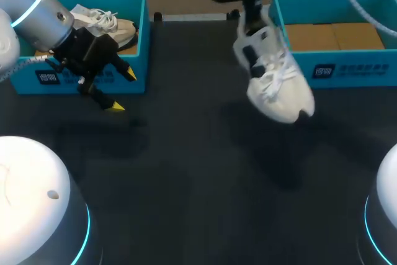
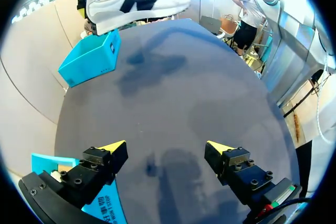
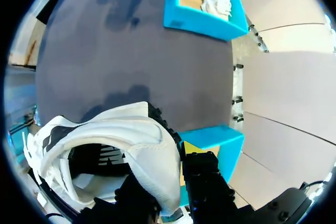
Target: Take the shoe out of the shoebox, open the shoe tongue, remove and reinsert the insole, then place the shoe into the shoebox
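A white shoe [image 1: 277, 82] with black side marks hangs in the air over the table, toe down, in front of the right blue shoebox [image 1: 335, 69]. My right gripper [image 1: 252, 28] is shut on its heel. In the right wrist view one yellow-tipped finger [image 3: 190, 148] lies outside the heel collar of the shoe [image 3: 113, 140]; the other is hidden inside. My left gripper [image 1: 121, 91] stands open and empty in front of the left shoebox [image 1: 93, 79], well above the table. From the left wrist view, its own gripper [image 2: 167, 146] faces the shoe [image 2: 136, 2] far ahead.
The left shoebox holds a second white shoe [image 1: 105, 24]. The right shoebox shows a brown cardboard bottom [image 1: 335, 35]. Dark table surface [image 1: 198, 178] spreads between and in front of the boxes.
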### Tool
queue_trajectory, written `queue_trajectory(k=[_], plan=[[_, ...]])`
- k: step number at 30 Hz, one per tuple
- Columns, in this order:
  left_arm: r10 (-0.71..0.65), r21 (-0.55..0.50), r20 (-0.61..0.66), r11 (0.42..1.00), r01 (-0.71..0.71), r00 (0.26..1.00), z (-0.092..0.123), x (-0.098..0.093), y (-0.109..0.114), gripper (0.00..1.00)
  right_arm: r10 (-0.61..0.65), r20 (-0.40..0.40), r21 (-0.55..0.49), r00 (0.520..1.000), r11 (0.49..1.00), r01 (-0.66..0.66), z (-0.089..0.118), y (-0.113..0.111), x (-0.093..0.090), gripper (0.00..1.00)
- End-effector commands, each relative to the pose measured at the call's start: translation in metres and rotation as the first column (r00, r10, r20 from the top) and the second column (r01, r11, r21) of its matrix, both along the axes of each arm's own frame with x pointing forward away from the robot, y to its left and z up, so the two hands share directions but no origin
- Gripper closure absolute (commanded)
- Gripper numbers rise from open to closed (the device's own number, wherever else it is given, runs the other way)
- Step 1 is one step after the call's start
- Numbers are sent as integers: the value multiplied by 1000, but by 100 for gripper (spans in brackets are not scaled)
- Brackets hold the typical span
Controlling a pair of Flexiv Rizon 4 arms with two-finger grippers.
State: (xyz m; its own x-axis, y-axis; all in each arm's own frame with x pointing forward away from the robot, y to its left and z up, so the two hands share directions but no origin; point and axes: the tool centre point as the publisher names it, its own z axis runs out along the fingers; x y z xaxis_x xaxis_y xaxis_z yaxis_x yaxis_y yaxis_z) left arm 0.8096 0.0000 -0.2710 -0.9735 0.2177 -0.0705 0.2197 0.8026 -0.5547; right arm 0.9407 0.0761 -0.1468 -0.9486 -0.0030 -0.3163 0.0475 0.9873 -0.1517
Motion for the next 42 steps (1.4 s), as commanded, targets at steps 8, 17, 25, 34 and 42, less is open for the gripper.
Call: queue_trajectory(k=[8,17,25,34,42], plan=[[-1,3,0,1000,1,1000,0,0,0,0,-37,-11,61,999,997,38,13,-73,25,100],[-1,3,0,1000,1,1000,0,0,0,0,-37,-11,61,999,997,38,13,-73,25,100],[-1,3,0,1000,1,1000,0,0,0,0,-37,-11,61,999,997,38,13,-73,25,100],[-1,3,0,1000,1,1000,0,0,0,0,-51,-7,82,999,995,52,8,-93,59,100],[-1,3,0,1000,1,1000,0,0,0,0,-90,-14,25,996,996,90,2,-148,86,100]])
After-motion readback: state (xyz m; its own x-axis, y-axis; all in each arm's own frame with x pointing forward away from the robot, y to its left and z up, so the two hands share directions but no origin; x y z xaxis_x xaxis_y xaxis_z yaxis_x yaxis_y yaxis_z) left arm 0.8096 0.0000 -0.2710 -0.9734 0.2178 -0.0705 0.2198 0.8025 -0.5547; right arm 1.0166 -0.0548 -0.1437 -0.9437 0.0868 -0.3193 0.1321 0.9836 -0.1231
